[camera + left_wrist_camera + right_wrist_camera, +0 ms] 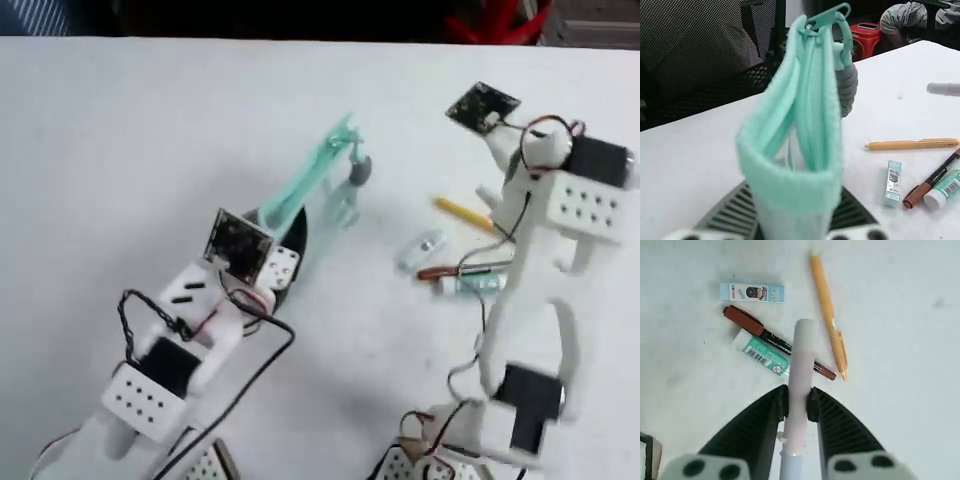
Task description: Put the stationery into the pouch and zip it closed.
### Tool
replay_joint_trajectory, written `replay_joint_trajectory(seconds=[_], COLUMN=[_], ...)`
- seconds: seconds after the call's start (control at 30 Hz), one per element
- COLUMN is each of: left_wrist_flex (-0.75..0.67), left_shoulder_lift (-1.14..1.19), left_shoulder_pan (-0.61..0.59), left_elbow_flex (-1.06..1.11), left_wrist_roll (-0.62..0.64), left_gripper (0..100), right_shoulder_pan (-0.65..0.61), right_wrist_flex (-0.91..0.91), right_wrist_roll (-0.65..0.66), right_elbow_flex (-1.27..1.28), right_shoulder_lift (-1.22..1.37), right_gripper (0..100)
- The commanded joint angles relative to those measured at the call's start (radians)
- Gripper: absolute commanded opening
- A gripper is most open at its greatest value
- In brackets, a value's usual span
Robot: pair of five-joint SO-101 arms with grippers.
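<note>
Pinching the mint pouch (805, 115), your left gripper (795, 217) holds it raised off the table (150, 120). To its right lie an eraser box (752, 292), brown marker (747, 320), green-labelled tube (760, 354) and orange pen (829, 315); your right gripper (797, 400) clamps a white pen (802, 350) above them.

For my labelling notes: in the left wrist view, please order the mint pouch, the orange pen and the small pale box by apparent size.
1. mint pouch: looks largest by far, though it is also nearest the camera.
2. orange pen
3. small pale box
</note>
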Motion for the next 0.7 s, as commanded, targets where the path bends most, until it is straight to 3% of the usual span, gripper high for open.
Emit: replay_joint_trajectory(seconds=[0.0, 0.4, 0.67], left_wrist_flex=[0.009, 0.009, 0.009], left_shoulder_lift=[-0.010, -0.010, -0.010], left_shoulder_pan=[0.004, 0.004, 0.004], left_elbow_flex=[-0.005, -0.005, -0.003], left_wrist_roll=[0.008, 0.008, 0.008], left_gripper=[3, 3, 3], right_shoulder_pan=[-0.015, -0.038, -0.128], right_wrist_flex=[0.033, 0.025, 0.012], right_wrist_roll=[-0.020, -0.215, -0.281], right_elbow_flex=[-0.017, 0.058, 0.064], right_shoulder_lift=[-0.157, -0.367, -0.506], right_gripper=[1.7, 1.7, 1.7])
